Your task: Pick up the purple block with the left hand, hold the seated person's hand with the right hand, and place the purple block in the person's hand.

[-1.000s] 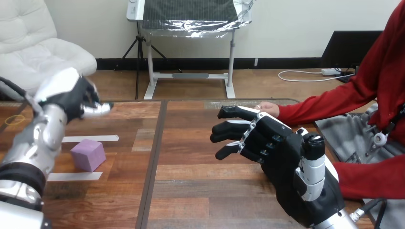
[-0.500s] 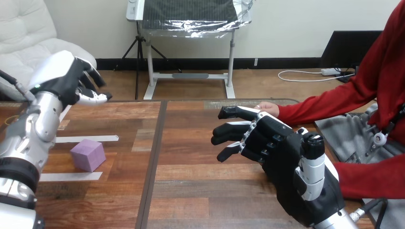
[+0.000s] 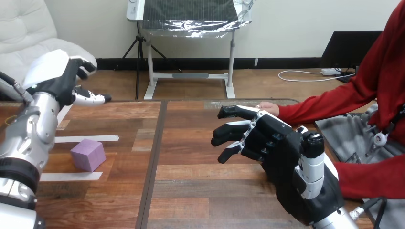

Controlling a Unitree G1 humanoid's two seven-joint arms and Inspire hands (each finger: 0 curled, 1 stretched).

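Hands both open: L hand at 10 o'clock, R hand at 4, purple block at 8 on table.

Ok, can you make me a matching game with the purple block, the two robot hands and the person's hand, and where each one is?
Things:
1. purple block
2. left hand
3. right hand
4. person's hand

Places:
A. raised at the left, holding nothing
B. at the far edge of the table, at the end of a red sleeve
C. lying on the table between two white tape strips
D. open, low at the right, nearer than the person's hand

Pairs: 1-C, 2-A, 3-D, 4-B.
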